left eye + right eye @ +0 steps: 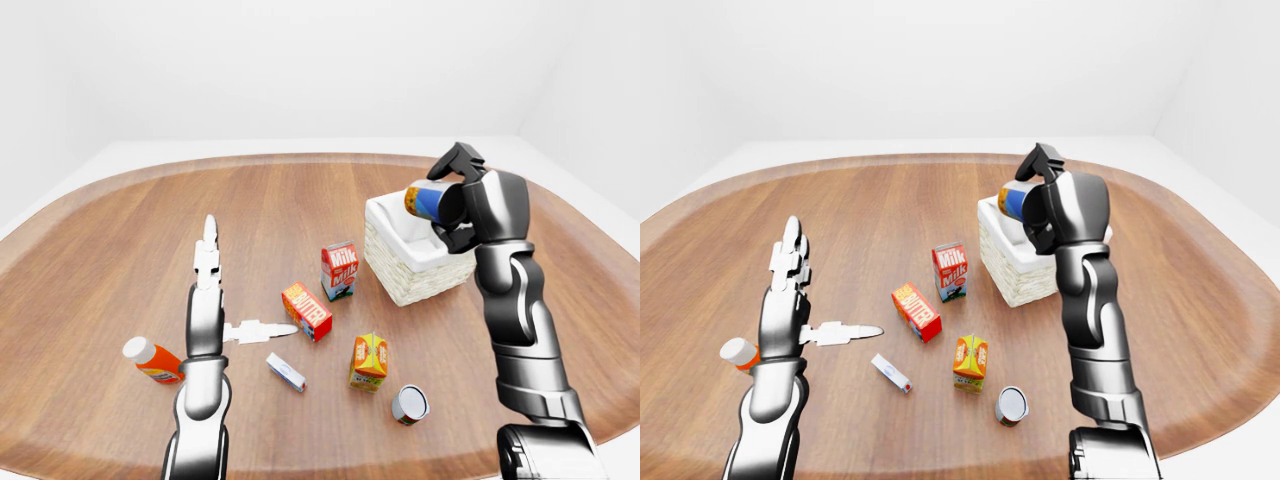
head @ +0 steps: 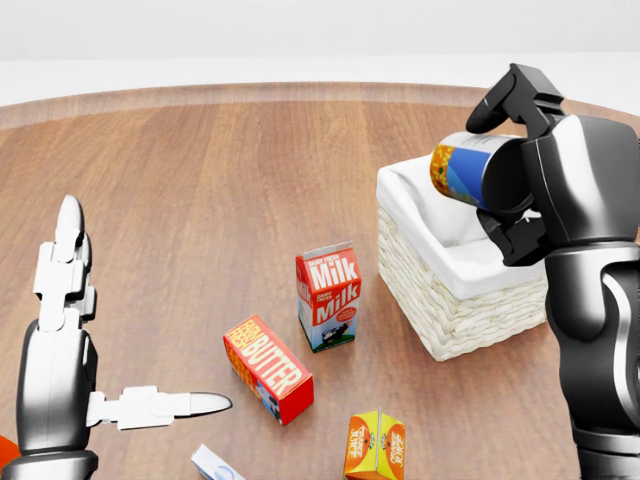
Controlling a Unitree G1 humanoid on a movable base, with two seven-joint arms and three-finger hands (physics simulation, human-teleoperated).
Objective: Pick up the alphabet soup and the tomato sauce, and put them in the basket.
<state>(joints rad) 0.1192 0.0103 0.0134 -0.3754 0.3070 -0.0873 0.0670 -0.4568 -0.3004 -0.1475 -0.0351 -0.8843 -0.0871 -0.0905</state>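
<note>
Head view, right hand (image 2: 505, 165): we see its black fingers wrapped round a can (image 2: 462, 172) with a blue and orange label, held on its side, the label end toward the view's left.
Can's place: we put it in the air over the basket (image 2: 455, 310), above the white cloth lining, not touching it.
Which can: we cannot read the label, so we cannot tell whether it is the alphabet soup or the tomato sauce.
Left hand (image 2: 75, 330): we see it spread wide and empty, two fingers pointing up the view and the thumb pointing right, above the wooden table (image 2: 220, 180).
Second can (image 1: 410, 404): lying well below the right hand in the left-eye view, its grey end toward us, near the table's lower edge.
Right of the left hand: a butter box (image 2: 267, 368), a milk carton (image 2: 329, 297) standing upright, and an orange carton (image 1: 369, 361).
Left of the left hand: an orange bottle with a white cap (image 1: 150, 360), lying on the table.
</note>
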